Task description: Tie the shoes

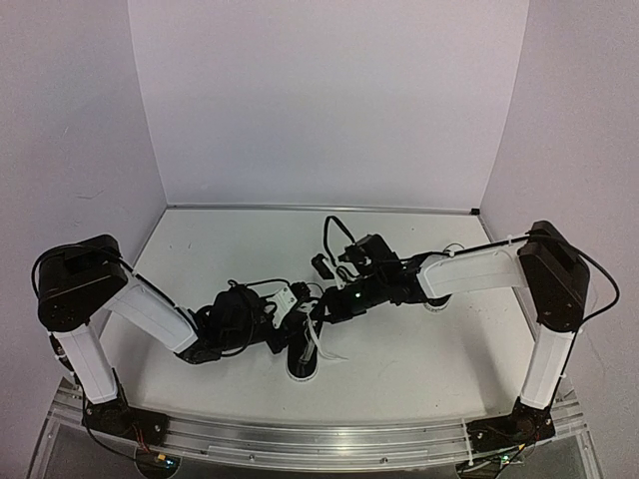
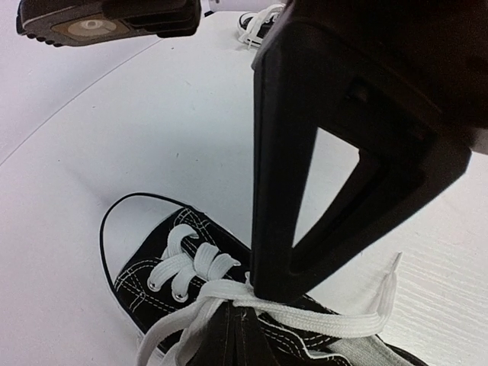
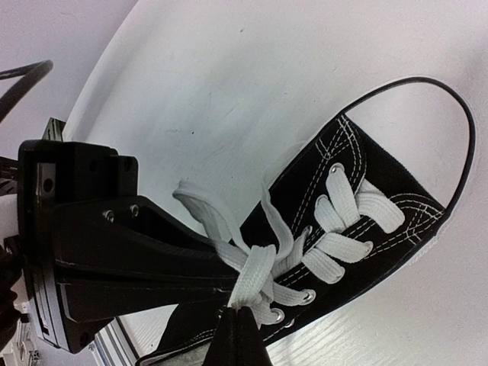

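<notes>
One black shoe (image 1: 303, 359) with a white toe cap stands near the table's front middle, and both grippers meet over it. My left gripper (image 1: 288, 327) is shut on a white lace (image 2: 320, 320) at the crossing above the eyelets (image 2: 175, 278). My right gripper (image 1: 318, 316) is shut on a lace strand (image 3: 255, 278) at the same crossing. In the left wrist view the right gripper's finger (image 2: 305, 191) comes down onto the knot. A loose lace end (image 3: 202, 210) lies off the shoe's side. The second shoe (image 1: 321, 265) sits farther back and shows small in the left wrist view (image 2: 259, 27).
White walls close the table (image 1: 399, 369) at the back and sides. An aluminium rail (image 1: 319, 439) runs along the near edge between the arm bases. The right arm's black cable (image 1: 334, 232) loops above the far shoe.
</notes>
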